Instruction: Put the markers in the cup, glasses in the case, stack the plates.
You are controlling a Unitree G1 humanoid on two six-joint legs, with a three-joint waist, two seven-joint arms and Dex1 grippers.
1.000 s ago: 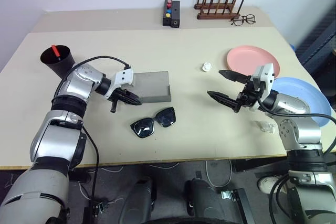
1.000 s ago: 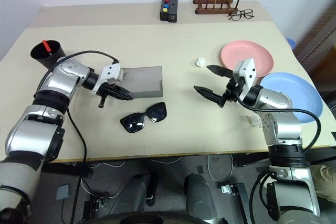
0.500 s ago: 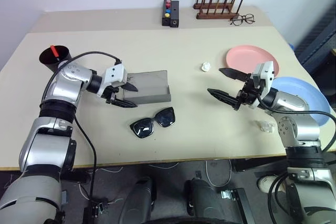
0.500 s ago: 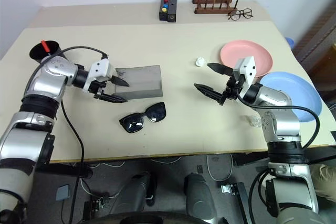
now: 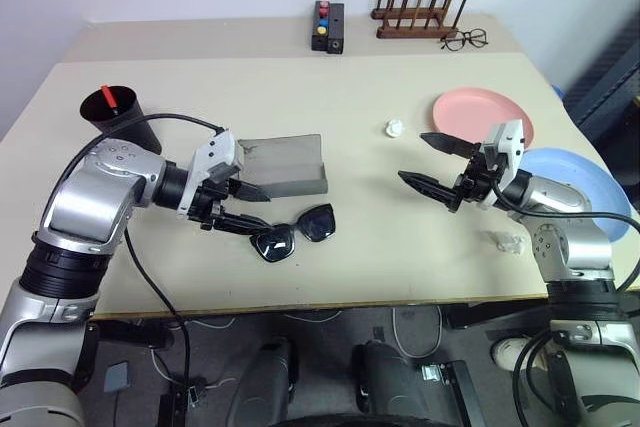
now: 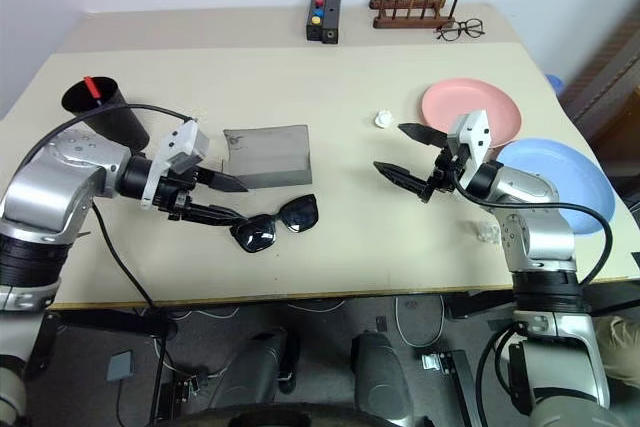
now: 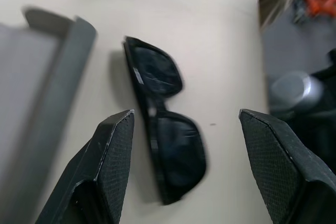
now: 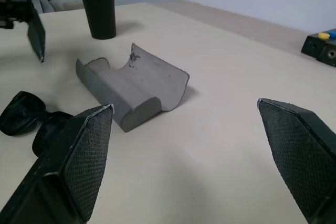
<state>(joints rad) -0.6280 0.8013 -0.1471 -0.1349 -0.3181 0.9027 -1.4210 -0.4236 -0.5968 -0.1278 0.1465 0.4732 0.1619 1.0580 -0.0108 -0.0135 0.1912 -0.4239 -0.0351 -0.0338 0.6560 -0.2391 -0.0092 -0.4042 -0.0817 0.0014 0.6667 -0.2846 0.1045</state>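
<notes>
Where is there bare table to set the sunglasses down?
Bare table lies between the case and the white scrap, and behind the case toward the button box. It is crowded near the left gripper and sunglasses.

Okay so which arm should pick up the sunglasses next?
Left. The left gripper is open right beside the sunglasses, framing them in its wrist view; the right gripper hangs farther off.

Black sunglasses (image 5: pixel 292 233), grey case (image 5: pixel 284 164), black cup (image 5: pixel 117 117), pink plate (image 5: pixel 482 115), light blue plate (image 5: pixel 575 184)
</notes>
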